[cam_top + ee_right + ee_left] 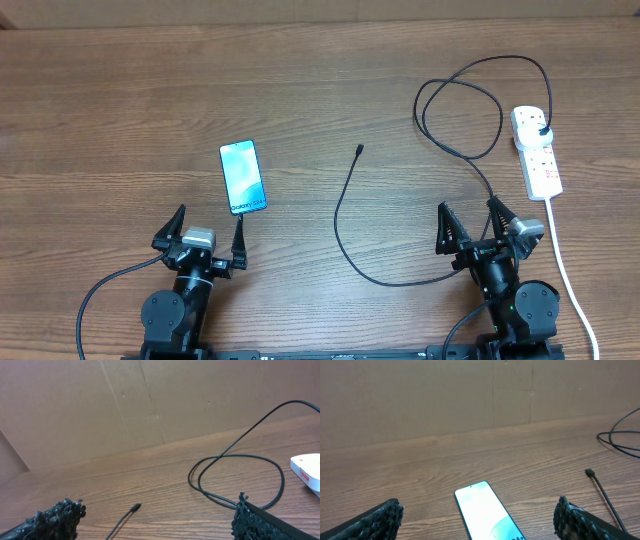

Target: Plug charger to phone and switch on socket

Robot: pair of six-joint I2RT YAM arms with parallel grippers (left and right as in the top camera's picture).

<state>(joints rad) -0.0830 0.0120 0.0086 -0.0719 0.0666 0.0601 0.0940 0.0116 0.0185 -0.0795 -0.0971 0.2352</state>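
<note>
The phone (243, 177) lies flat on the wooden table with its light blue screen lit, just beyond my left gripper (209, 227), which is open and empty. In the left wrist view the phone (485, 512) lies between the open fingers (479, 521). The charger cable (345, 225) curves across the middle, its connector tip (359, 151) free on the table and its black plug (541, 131) seated in the white socket strip (536, 151) at the right. My right gripper (472, 222) is open and empty. In the right wrist view the tip (135, 507) lies ahead of the fingers (156, 519).
The socket's thick white cord (567, 270) runs down the right side past my right arm. The charger cable forms loops (460, 110) at the back right. A brown wall (150, 405) stands behind the table. The socket's end shows in the right wrist view (307, 469).
</note>
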